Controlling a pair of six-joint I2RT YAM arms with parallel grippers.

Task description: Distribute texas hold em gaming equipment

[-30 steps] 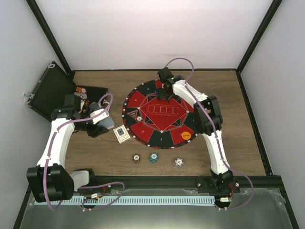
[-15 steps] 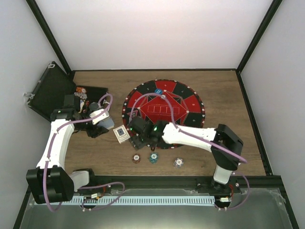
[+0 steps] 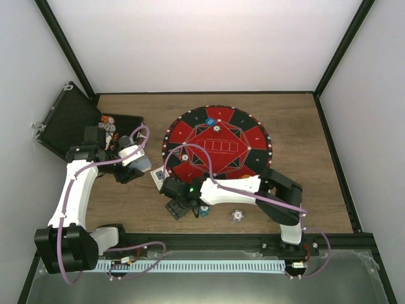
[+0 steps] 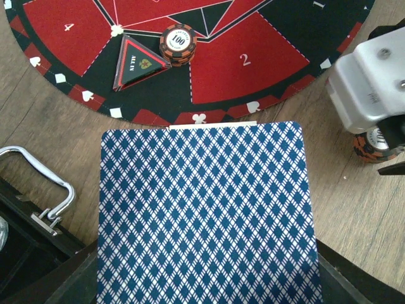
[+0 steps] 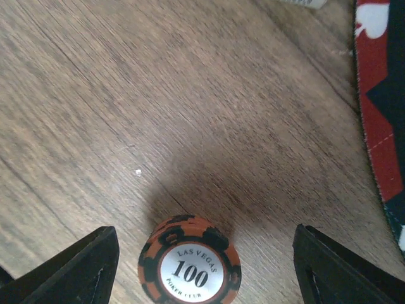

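A stack of playing cards with blue diamond backs (image 4: 202,209) fills the left wrist view and hides the jaws beneath it. My left gripper (image 3: 139,163) is shut on these cards, left of the mat. My right gripper (image 5: 205,256) hangs open over the bare wood. An orange "100" chip stack (image 5: 190,269) stands between its black fingers (image 5: 95,266) without touching either. In the top view this gripper (image 3: 179,206) covers that stack. A green chip stack (image 3: 204,211) and a white one (image 3: 237,216) sit to its right.
The round red-and-black mat (image 3: 243,136) carries an orange chip stack (image 4: 177,44), a triangular marker (image 4: 136,63) and a blue chip (image 3: 209,120). The open black case (image 3: 66,120) with chips stands at the far left, its metal latch (image 4: 38,190) near the held cards.
The right arm has swung from the far side of the mat across it to the near left, and now sits over the orange chip stack on the wood. The left arm has not moved.
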